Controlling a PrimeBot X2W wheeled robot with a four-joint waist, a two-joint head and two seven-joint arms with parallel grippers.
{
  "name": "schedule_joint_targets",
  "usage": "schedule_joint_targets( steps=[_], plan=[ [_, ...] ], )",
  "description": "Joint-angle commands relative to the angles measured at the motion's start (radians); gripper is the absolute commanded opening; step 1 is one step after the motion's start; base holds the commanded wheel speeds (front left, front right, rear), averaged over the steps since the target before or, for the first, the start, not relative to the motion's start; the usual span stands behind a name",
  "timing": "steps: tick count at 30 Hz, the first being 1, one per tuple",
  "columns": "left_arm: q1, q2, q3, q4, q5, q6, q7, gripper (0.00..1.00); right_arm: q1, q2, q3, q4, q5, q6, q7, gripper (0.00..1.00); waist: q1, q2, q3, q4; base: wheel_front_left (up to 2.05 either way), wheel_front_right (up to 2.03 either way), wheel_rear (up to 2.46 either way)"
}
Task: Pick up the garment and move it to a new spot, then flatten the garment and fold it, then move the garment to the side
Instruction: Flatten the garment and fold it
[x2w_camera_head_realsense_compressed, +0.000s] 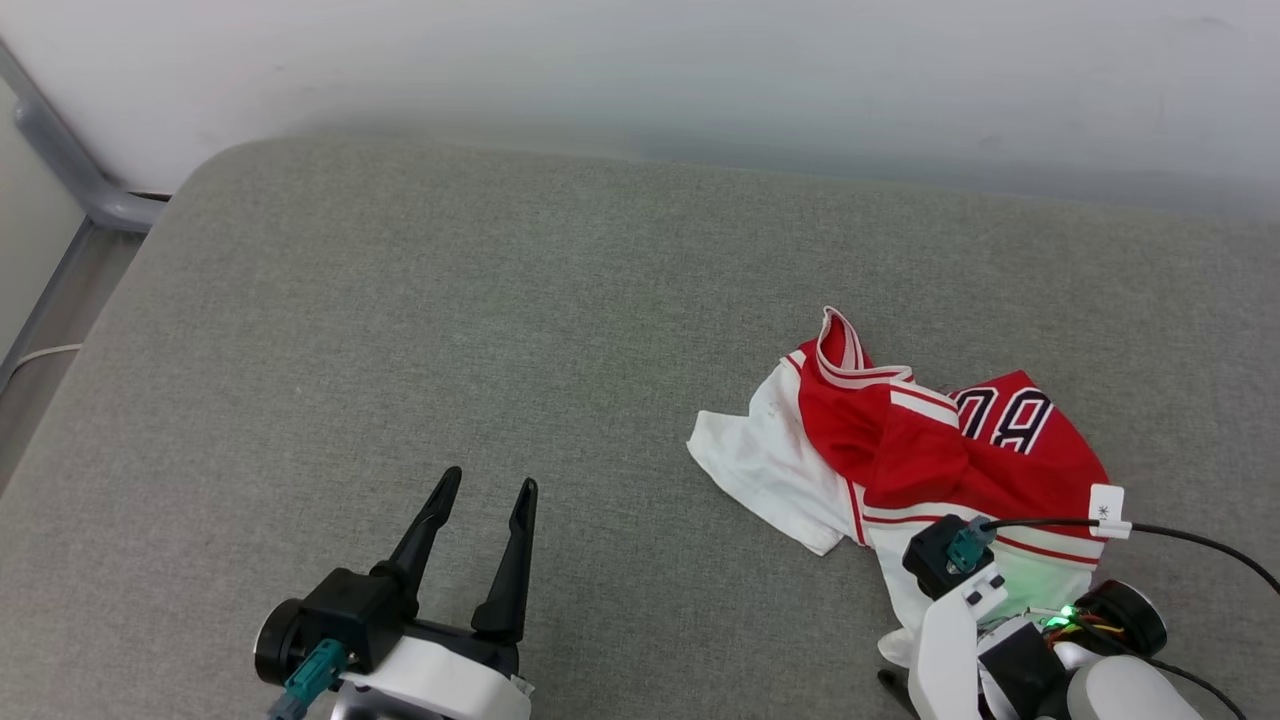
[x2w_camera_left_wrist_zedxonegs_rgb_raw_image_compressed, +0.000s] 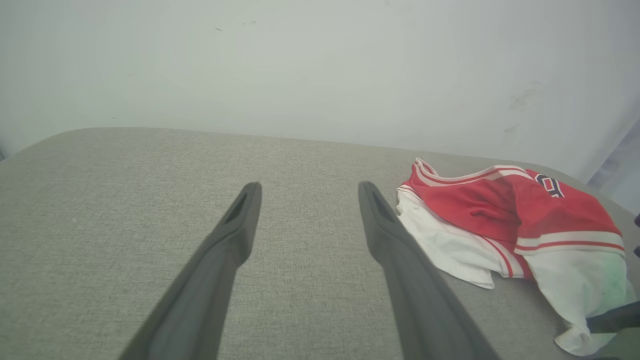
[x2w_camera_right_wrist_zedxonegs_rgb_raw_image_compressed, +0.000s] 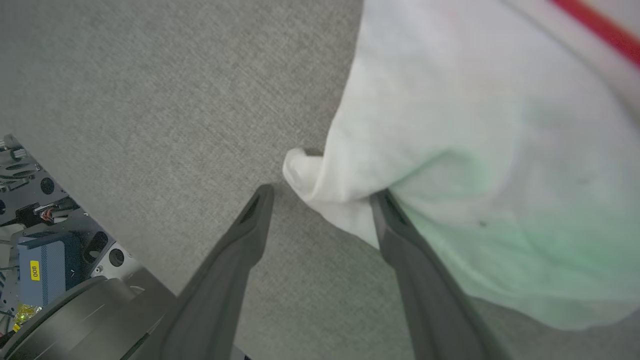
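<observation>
Crumpled garment (x2w_camera_head_realsense_compressed: 900, 450) on grey cushion (x2w_camera_head_realsense_compressed: 450, 330)

- Padded surface (x2w_camera_head_realsense_compressed: 400, 300): spreads before me, its far edge along the wall (x2w_camera_head_realsense_compressed: 700, 70).
- Pipe (x2w_camera_head_realsense_compressed: 60, 150): off the surface's far left corner.
- Garment (x2w_camera_head_realsense_compressed: 900, 450): crumpled on the surface's near right part, well right of my left pincer (x2w_camera_head_realsense_compressed: 490, 478).
- Left pincer: near left, over bare surface, fingers apart, nothing between them.
- Right pincer (x2w_camera_right_wrist_zedxonegs_rgb_raw_image_compressed: 322, 191): at the garment's near edge, fingers apart, a rolled bit of cloth just beyond the tips, one tip at the cloth's edge.
- Cable (x2w_camera_head_realsense_compressed: 1200, 535): comes from the right, over the garment's near right corner.
</observation>
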Motion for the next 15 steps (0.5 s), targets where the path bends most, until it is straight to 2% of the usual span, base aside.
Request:
schedule_joint_targets(
  steps=[1,6,7,8,9,12,15],
  plan=[
    [-0.017,-0.002,0.000,0.000,-0.001,-0.002,-0.002,1.00,-0.011,-0.005,0.008,0.016,-0.003,-0.001,0.005,1.00,-0.0001,0.0000,0.012,0.012,0.00,0.00,0.00],
    [-0.025,-0.004,-0.001,0.000,0.002,-0.002,-0.002,1.00,-0.002,-0.008,0.055,0.084,0.015,-0.001,0.013,1.00,-0.0001,0.0000,0.026,0.022,0.00,0.00,0.00],
    [-0.028,-0.005,0.001,0.000,0.002,-0.002,-0.003,1.00,0.002,-0.008,0.065,0.101,0.020,-0.001,0.018,0.92,-0.0001,0.0000,0.028,0.022,0.00,0.00,0.00],
    [-0.030,-0.006,0.002,0.001,0.003,-0.002,-0.003,1.00,0.007,-0.012,0.078,0.115,0.024,-0.001,0.021,0.34,-0.0001,0.0000,0.029,0.023,0.00,0.00,0.00],
    [-0.031,-0.005,0.003,0.002,0.003,-0.002,-0.003,1.00,0.010,-0.014,0.088,0.127,0.030,0.000,0.017,0.00,-0.0001,0.0000,0.029,0.022,0.00,0.00,0.00],
    [-0.028,-0.003,0.013,0.005,0.003,-0.002,-0.002,1.00,0.008,-0.025,0.121,0.137,0.044,0.000,0.012,0.00,-0.0001,0.0000,0.023,0.009,0.00,0.00,0.00],
    [-0.013,0.001,0.022,0.009,0.004,-0.002,-0.003,1.00,0.010,-0.063,0.122,0.106,0.071,-0.001,0.001,0.00,-0.0001,0.0000,0.008,-0.023,0.00,0.00,0.00]
  ],
)
